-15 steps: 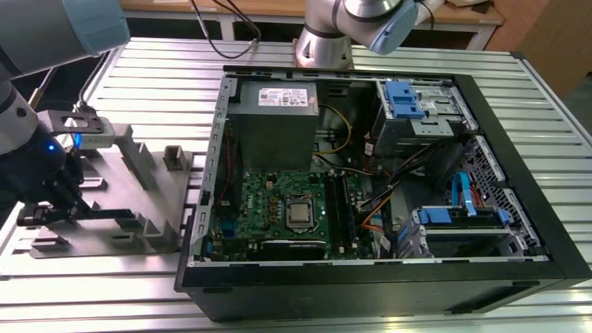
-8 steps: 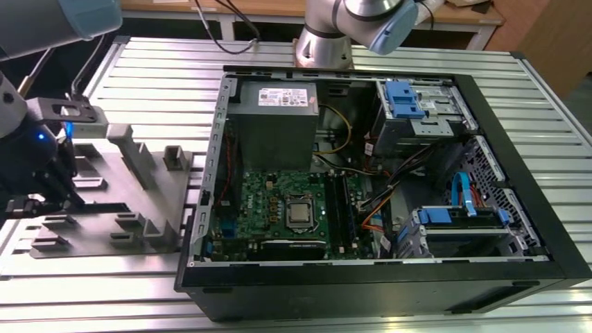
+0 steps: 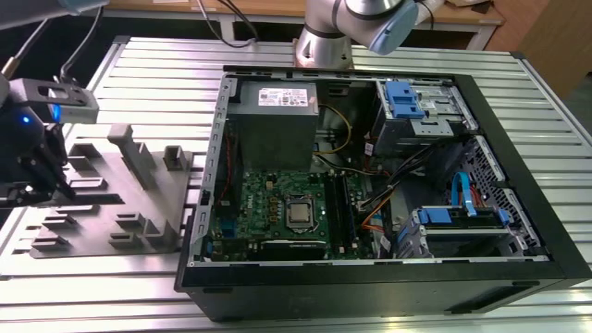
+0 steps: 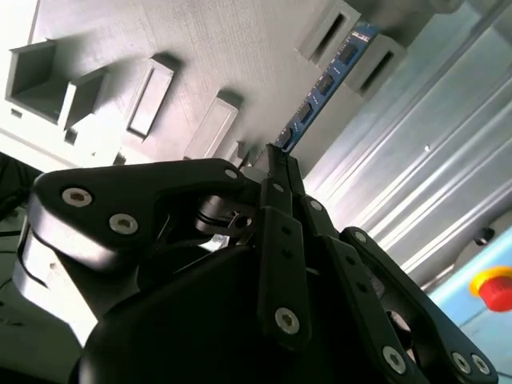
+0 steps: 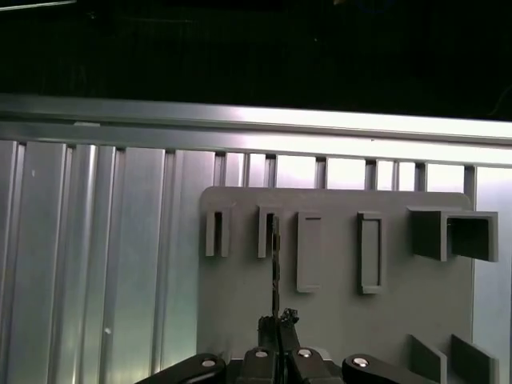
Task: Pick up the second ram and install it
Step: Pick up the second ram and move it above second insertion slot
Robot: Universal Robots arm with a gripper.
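Observation:
The second ram (image 4: 324, 84) is a thin blue strip with black chips. It is held on edge in the air above the grey holder plate (image 4: 184, 48). In the first wrist view the ram (image 5: 274, 264) shows edge-on as a thin dark line running out from the fingers. My gripper (image 4: 278, 156) is shut on its near end, also seen in the first wrist view (image 5: 278, 322). In the exterior view my gripper (image 3: 44, 179) hangs over the holder plate (image 3: 102, 208) at the exterior view's left, well away from the motherboard (image 3: 277, 208).
The open black computer case (image 3: 389, 291) lies on the slatted metal table (image 3: 138, 62). Inside it are a grey power-supply box (image 3: 277, 125), black memory slots (image 3: 340, 208), cables and blue drive brackets (image 3: 403, 100). The holder plate carries several raised blocks.

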